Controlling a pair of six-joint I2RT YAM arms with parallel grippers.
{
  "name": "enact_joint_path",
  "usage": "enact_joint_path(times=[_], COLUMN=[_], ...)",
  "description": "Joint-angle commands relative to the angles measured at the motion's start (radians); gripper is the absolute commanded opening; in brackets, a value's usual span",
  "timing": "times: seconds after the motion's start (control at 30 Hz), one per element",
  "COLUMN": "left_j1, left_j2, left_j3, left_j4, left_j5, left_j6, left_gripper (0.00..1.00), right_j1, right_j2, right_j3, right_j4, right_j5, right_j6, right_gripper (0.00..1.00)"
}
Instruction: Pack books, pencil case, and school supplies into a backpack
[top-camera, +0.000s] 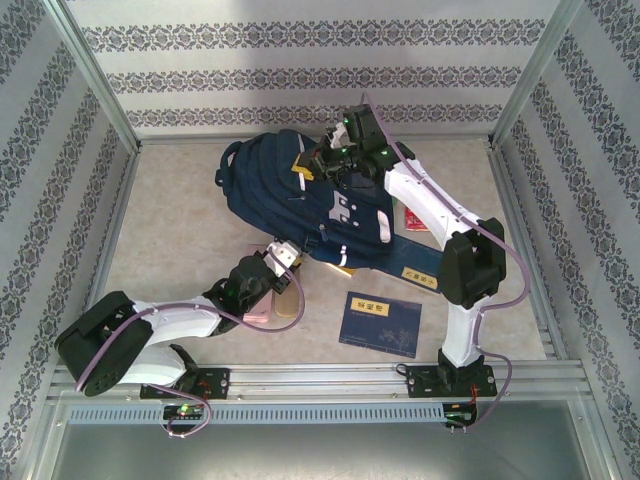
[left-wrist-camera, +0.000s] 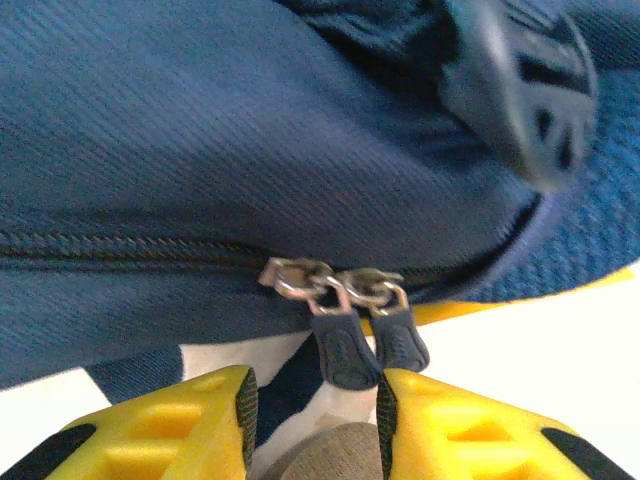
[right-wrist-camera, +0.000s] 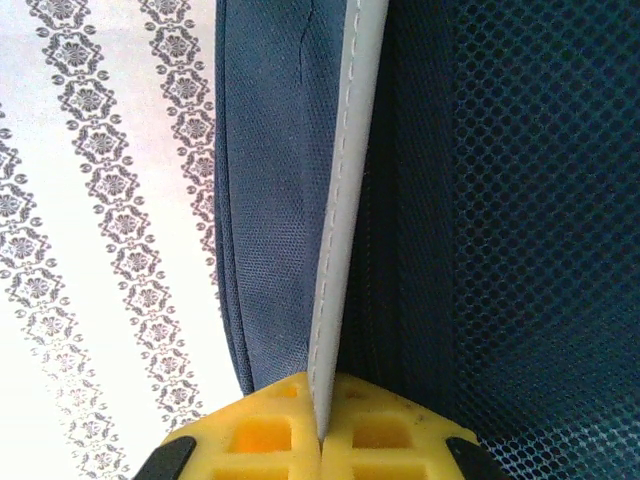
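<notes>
Navy backpack (top-camera: 300, 195), its grey trim (right-wrist-camera: 340, 250) pinched by the right gripper (right-wrist-camera: 322, 435) jaws; left gripper (left-wrist-camera: 315, 400) jaws narrowly apart at the zipper pulls (left-wrist-camera: 345, 350).

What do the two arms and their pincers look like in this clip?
The left arm and right arm are white links with bulky black joint housings, a thin purplish cable looping along each. The left pincer and right pincer have yellow, pocketed fingers with black patches at the base.
</notes>
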Motion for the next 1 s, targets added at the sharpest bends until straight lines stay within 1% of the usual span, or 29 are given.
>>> enact_joint_path(times=[0.0, 0.07, 0.2, 0.23, 0.33, 0.47, 0.6, 0.67, 0.97], left_j1=[0.02, 0.025, 0.024, 0.024, 0.025, 0.025, 0.025, 0.025, 0.046], left_j2=[0.004, 0.006, 0.011, 0.012, 0.015, 0.014, -0.005, -0.022, -0.111], left_j3=[0.039, 0.051, 0.069, 0.072, 0.083, 0.091, 0.08, 0.072, 0.04], left_j4=[0.069, 0.063, 0.058, 0.058, 0.052, 0.039, 0.021, 0.004, -0.08], left_j5=[-0.004, 0.009, 0.027, 0.028, 0.037, 0.051, 0.045, 0.039, -0.007], left_j6=[-0.026, -0.03, -0.048, -0.05, -0.056, -0.063, -0.064, -0.062, -0.066], left_gripper=[0.37, 0.35, 0.35, 0.33, 0.26, 0.13, 0.02, 0.0, 0.0], right_j1=[0.011, 0.011, 0.008, 0.007, 0.008, 0.007, 0.0, -0.004, -0.015], right_j2=[-0.089, -0.09, -0.085, -0.084, -0.082, -0.081, -0.082, -0.083, -0.077], right_j3=[0.009, 0.002, -0.01, -0.013, -0.016, -0.015, -0.022, -0.025, 0.008], right_j4=[0.098, 0.099, 0.101, 0.104, 0.11, 0.102, 0.088, 0.08, -0.046], right_j5=[-0.057, -0.057, -0.059, -0.058, -0.058, -0.058, -0.052, -0.05, -0.007], right_j6=[0.014, 0.014, 0.015, 0.017, 0.02, 0.014, 0.002, -0.008, -0.118], right_gripper=[0.0, 0.0, 0.0, 0.0, 0.0, 0.0, 0.0, 0.0, 0.0])
